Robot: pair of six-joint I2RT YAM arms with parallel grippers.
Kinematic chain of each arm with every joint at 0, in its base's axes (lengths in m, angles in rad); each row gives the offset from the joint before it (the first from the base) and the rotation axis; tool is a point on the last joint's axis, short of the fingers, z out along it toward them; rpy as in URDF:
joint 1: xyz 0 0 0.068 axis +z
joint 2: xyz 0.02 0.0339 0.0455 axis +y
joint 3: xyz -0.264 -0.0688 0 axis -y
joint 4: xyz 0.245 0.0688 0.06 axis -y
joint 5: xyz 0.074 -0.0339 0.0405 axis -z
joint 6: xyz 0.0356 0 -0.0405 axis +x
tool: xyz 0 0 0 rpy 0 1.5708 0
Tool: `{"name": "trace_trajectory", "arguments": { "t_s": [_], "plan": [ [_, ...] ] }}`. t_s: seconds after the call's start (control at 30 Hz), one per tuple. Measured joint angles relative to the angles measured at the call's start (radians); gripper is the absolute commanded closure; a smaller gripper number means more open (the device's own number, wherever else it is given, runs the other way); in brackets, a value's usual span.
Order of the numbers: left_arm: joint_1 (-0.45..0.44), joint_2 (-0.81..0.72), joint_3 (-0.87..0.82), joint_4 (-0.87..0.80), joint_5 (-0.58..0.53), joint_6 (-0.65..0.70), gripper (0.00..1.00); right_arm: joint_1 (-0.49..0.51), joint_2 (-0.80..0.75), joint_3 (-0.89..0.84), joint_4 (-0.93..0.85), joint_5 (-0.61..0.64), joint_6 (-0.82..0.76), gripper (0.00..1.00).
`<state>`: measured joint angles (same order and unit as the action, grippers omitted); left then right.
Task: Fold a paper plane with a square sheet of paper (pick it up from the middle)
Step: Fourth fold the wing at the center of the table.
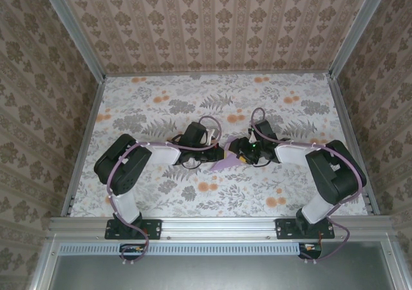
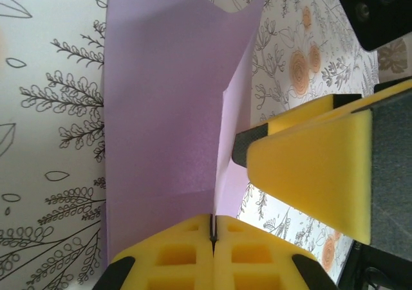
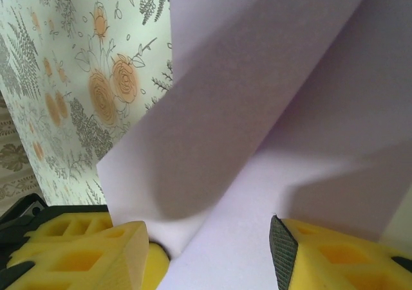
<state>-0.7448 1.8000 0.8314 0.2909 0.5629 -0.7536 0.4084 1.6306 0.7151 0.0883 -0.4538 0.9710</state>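
Lavender sheet (image 2: 161, 110) pinched at counter (image 1: 193, 103) centre
The left hand (image 2: 212, 231) is clamped shut on the half-folded sheet's edge, likely anchoring it so the crease holds true; the right hand (image 3: 209, 238) stands open astride the raised flap, fingers apart, gripping nothing.

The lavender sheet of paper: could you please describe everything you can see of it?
The sheet of paper is thin, plain lavender and unmarked. It is partly folded, one flap standing up along a crease, at mid-table over the floral tabletop. The left gripper is shut on one edge; the right gripper stands open astride a fold.
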Motion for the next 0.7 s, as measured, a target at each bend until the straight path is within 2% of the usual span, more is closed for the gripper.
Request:
{"name": "trace_trajectory", "arguments": {
  "t_s": [0.27, 0.47, 0.63, 0.7],
  "plan": [
    [0.000, 0.014, 0.000, 0.014, 0.024, -0.012, 0.93, 0.000, 0.043, 0.013, 0.013, -0.003, 0.000, 0.47],
    [0.003, 0.021, 0.000, 0.010, 0.028, -0.020, 0.65, -0.002, 0.061, 0.039, -0.009, -0.003, -0.001, 0.47],
    [0.021, -0.005, -0.010, 0.000, 0.028, -0.017, 0.47, -0.003, 0.064, 0.056, -0.045, 0.005, -0.012, 0.46],
    [0.030, -0.040, -0.023, -0.014, 0.024, -0.012, 0.43, -0.003, 0.065, 0.062, -0.058, 0.007, -0.019, 0.45]
  ]
}}
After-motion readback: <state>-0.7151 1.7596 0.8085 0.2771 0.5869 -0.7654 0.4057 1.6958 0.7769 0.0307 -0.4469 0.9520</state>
